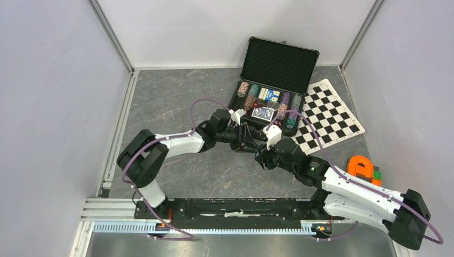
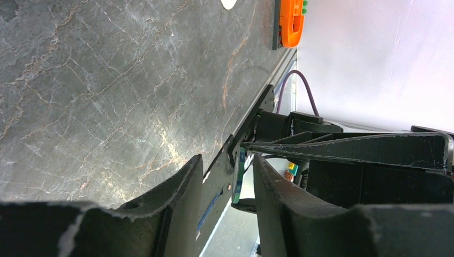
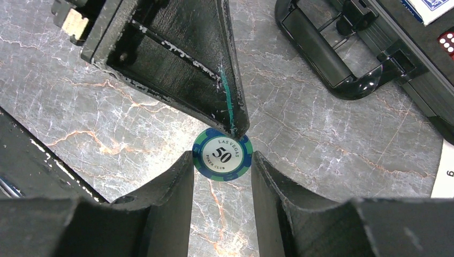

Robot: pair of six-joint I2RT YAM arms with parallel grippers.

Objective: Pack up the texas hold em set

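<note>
Right wrist: chip, judged stiff and slick, is pinched by its rim in right pincer; left pincer is parted around its faces.

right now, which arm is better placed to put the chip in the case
Left, probably: the left gripper sits nearer the case, fingers either side of the chip the right gripper holds.

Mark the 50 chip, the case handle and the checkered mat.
50 chip (image 3: 222,157): right wrist view, on its centre label.
case handle (image 3: 321,56): right wrist view, on the grip bar.
checkered mat (image 1: 333,115): top view, on its middle squares.
</note>
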